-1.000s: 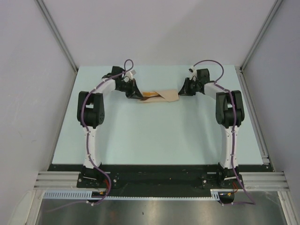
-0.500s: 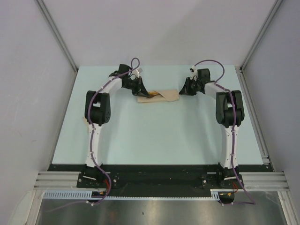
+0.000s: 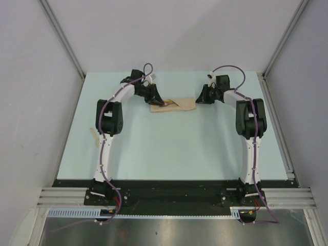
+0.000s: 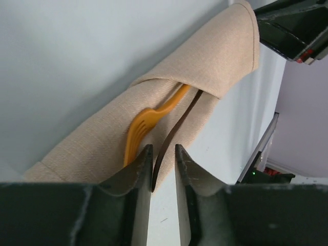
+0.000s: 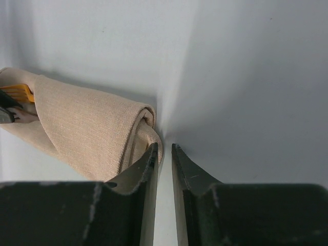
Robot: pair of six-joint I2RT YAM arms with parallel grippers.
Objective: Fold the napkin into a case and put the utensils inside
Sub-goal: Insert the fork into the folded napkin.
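Left arm's elbow has swung in to the right since a second ago. The left hand (image 3: 155,99) is at the left end of the narrow beige-tan cloth case (image 3: 177,105), which lies far-centre on the pale green surface (image 3: 169,148). Left hand narrow, just opening, letting go of the dark brown slim utensil (image 4: 177,125). Orange fork-shaped utensil (image 4: 146,120) just beside it, both tucked under the case's flap. Right hand (image 3: 200,97) unmoved at the case's right end, fingers almost together, nothing between.

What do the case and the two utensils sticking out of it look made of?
Case: woven cloth, matte beige; visible weave and soft folds.
Orange utensil: smooth, evenly coloured, slight sheen; plastic or painted wood, can't tell.
Dark utensil: thin brown strip seen edge-on, matte; possibly wood, unclear.
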